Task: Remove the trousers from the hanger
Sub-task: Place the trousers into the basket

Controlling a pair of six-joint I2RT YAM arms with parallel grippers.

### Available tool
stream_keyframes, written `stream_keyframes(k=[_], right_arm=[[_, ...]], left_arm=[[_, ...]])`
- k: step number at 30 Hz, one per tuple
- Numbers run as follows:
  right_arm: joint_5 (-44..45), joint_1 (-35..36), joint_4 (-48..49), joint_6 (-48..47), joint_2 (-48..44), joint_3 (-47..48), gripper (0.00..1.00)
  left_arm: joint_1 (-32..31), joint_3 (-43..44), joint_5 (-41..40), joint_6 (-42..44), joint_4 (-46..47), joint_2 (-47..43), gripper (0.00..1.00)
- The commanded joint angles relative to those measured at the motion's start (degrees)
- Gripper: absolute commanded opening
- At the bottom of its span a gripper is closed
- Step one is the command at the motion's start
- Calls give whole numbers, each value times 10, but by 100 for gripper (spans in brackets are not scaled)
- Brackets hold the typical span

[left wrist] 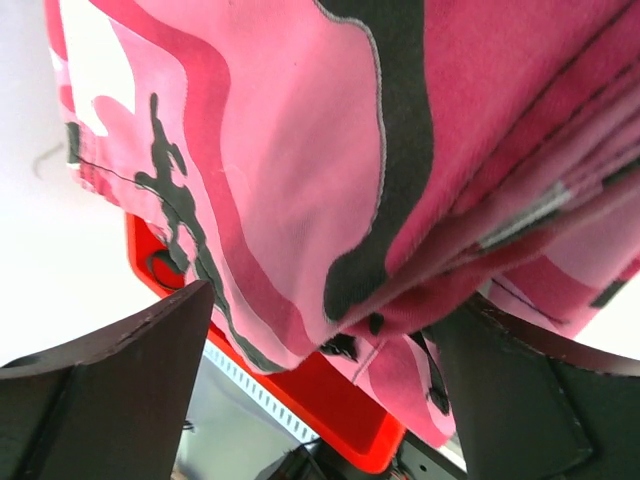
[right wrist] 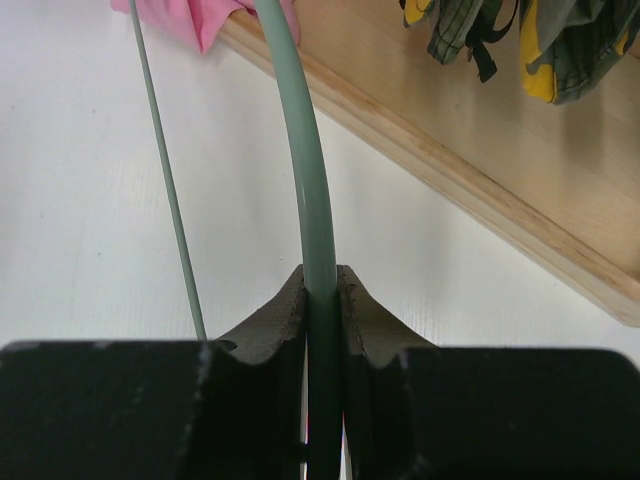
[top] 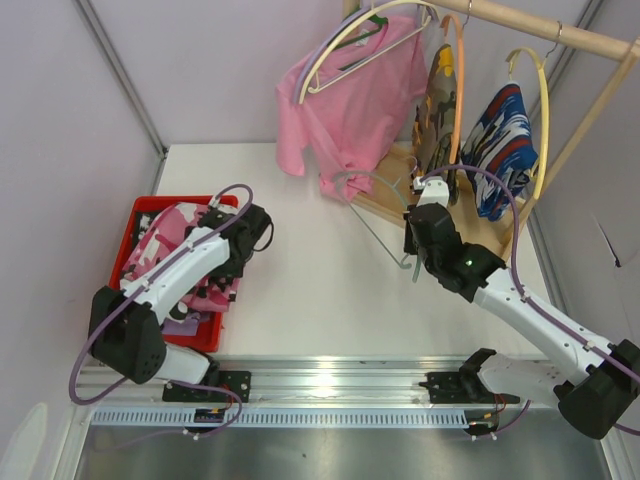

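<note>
The pink-and-black camouflage trousers (top: 165, 235) lie bunched in a red bin (top: 128, 232). My left gripper (top: 218, 285) hangs over them with its jaws wide apart. In the left wrist view the cloth (left wrist: 300, 130) drapes between the fingers, and the gripper (left wrist: 325, 330) is not closed on it. My right gripper (top: 412, 252) is shut on a bare green hanger (top: 375, 175), its rod pinched between the pads (right wrist: 310, 170). Yellow-olive camouflage trousers (top: 437, 100) and blue, white and red trousers (top: 500, 140) hang on hoop hangers on the rail.
A plain pink T-shirt (top: 350, 100) hangs at the rail's left end. The wooden rail (top: 560, 35) stands on a wooden base (top: 395, 205), also seen in the right wrist view (right wrist: 480, 150). The red bin's rim (left wrist: 330, 400) is below the left fingers.
</note>
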Motion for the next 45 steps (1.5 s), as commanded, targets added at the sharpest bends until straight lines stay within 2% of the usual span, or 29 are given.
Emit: stream_keyframes(k=[1,5,8,9,11,12,14,15,17,26,32,35,36,37,38,41,45], right_arm=[[12,-2,23,-2,-14,31,0],[14,-2,16,4,-13,40,0],[17,-2,11,13,-19,38,0],[17,-2,10,16,-19,38,0],[17,-2,5,22,-20,37,0],[17,-1,4,24,-21,35,0],[18,-1,3,29,-20,35,0],[18,-1,3,31,-20,34,0],[17,0,4,33,-20,34,0],[20,-1,4,25,-19,36,0],[24,-1,5,15,-19,34,0],[24,-1,3,15,-19,35,0],[24,0,1,15,-19,35,0],[25,0,-1,15,-20,35,0],[26,0,-3,15,-20,35,0],[29,-1,-3,18,-22,34,0],[25,0,-3,22,-19,36,0]], left_arm=[[2,18,-44,-3,6,17,92],[2,19,-49,-4,4,25,82],[2,19,-55,-1,7,20,59],[2,19,-53,1,9,19,44],[2,17,-46,4,11,14,32],[1,19,-36,5,11,14,22],[-8,21,-25,1,6,15,13],[-14,24,-25,-3,1,20,4],[-31,36,-31,-23,-28,29,0],[-77,120,-38,-75,-125,80,0],[-77,92,-30,-67,-99,86,1],[-77,84,-25,-69,-94,100,7],[-78,85,-8,-65,-89,99,23],[-79,91,3,-48,-82,95,34],[-79,93,13,-39,-67,87,56],[-78,120,73,9,-18,35,80],[-78,134,204,89,70,-63,91]])
